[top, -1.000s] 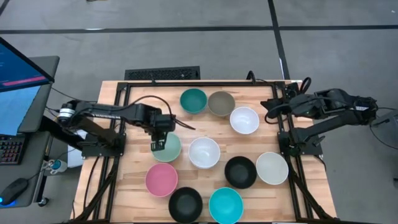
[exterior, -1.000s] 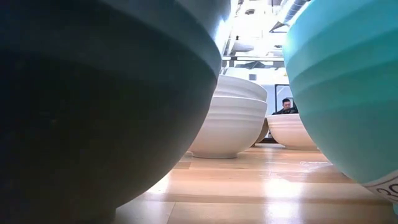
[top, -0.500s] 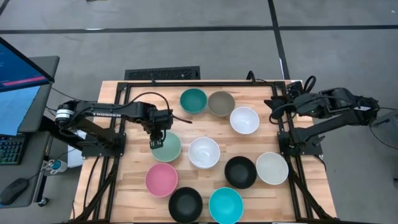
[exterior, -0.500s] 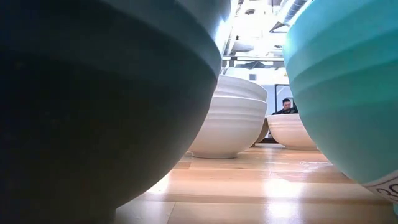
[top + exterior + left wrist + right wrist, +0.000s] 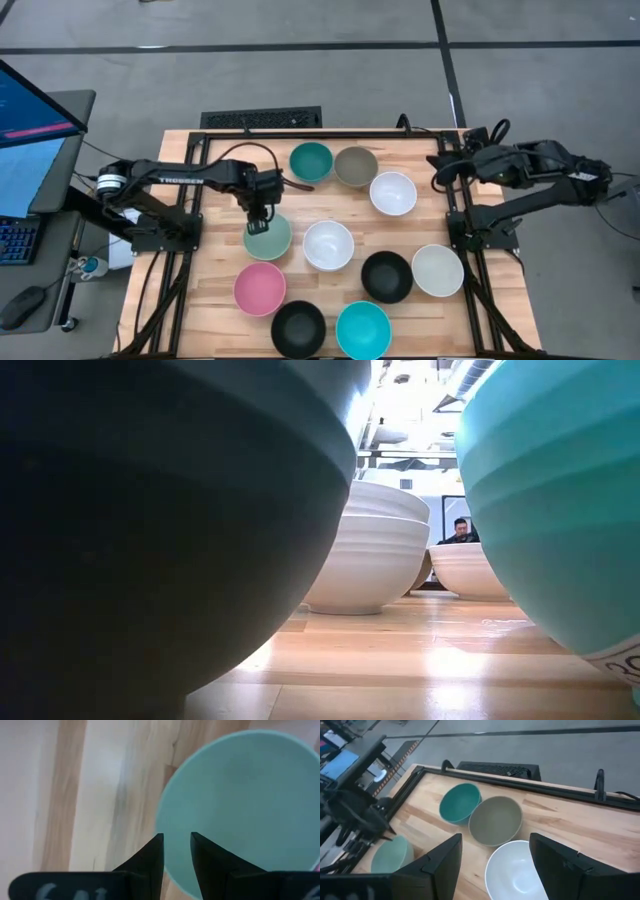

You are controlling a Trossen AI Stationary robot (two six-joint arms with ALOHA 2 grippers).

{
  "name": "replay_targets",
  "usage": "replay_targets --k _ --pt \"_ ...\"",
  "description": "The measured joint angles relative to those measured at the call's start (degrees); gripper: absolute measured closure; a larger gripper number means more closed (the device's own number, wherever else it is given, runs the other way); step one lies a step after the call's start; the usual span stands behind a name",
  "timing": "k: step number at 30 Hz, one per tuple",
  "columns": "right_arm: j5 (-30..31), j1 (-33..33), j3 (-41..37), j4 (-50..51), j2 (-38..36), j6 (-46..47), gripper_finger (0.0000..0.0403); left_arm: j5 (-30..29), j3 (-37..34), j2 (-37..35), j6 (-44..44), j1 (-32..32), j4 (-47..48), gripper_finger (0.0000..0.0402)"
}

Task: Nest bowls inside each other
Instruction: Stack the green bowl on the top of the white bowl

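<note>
From above, we see the left arm stretched from the bench's (image 5: 205,300) left edge toward its middle, the left gripper (image 5: 258,217) pointing down over the far rim of the sage green bowl (image 5: 268,238). In the left wrist view its two dark fingers (image 5: 152,855) stand only a narrow gap apart, their tips over the near part of that bowl's (image 5: 240,805) rim; we cannot tell whether they touch it.

The right arm waits folded at the bench's right edge, its right gripper (image 5: 447,170) raised. Its wrist view shows the fingers (image 5: 432,862) spread wide and holding nothing, with the teal bowl (image 5: 460,802), the taupe grey bowl (image 5: 496,820) and a white bowl (image 5: 517,870) beyond them.

All the bowls we see in the high view look single from above: teal, taupe grey and white in the far row, the sage green and another white bowl (image 5: 328,245) mid-bench, then the pink bowl (image 5: 260,288), two black bowls (image 5: 387,276), an off-white bowl (image 5: 437,270) and the cyan bowl (image 5: 363,329) nearer.

Only the low view shows one white bowl nested in another (image 5: 375,555); there the near black bowl (image 5: 160,530) and the cyan bowl (image 5: 550,500) fill the sides, and a person (image 5: 460,531) sits far behind.
</note>
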State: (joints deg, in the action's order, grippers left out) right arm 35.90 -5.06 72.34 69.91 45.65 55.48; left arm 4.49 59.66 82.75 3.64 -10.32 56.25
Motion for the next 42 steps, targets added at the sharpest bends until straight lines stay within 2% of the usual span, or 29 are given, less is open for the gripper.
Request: replay_targets --k 5,14,21,26,29,32,35,42 --pt "0.00 1.58 0.00 0.09 0.02 -0.13 0.0147 0.33 -0.41 0.58 -0.57 0.01 -1.91 0.0316" --pt "-0.04 3.36 0.00 0.11 -0.02 -0.46 0.0147 2.27 -6.66 0.80 0.48 0.03 -5.95 0.0316" --pt "-0.04 4.67 0.00 -0.02 -0.02 -0.44 0.0147 -0.23 -6.84 0.80 -0.64 0.03 -6.32 0.0333" --pt "-1.46 6.15 0.00 -0.04 -0.02 -0.45 0.0147 1.06 -3.84 0.80 1.59 0.03 -5.88 0.0338" --pt "-1.53 6.65 0.00 -0.04 -0.02 -0.54 0.0147 0.72 0.06 0.78 2.89 0.44 -5.45 0.0328" --pt "-1.55 6.73 0.00 -0.04 -0.02 -0.63 0.0147 -3.26 3.07 0.67 0.86 0.67 -3.69 0.0308" --pt "-1.55 6.73 0.00 -0.02 -0.02 -0.63 0.0147 -6.00 2.85 0.72 -1.46 0.11 -1.10 0.0278" --pt "-1.65 6.73 0.00 -0.02 -0.02 -0.57 0.0147 -5.28 -0.78 0.74 -2.98 -0.62 -0.70 0.0222"
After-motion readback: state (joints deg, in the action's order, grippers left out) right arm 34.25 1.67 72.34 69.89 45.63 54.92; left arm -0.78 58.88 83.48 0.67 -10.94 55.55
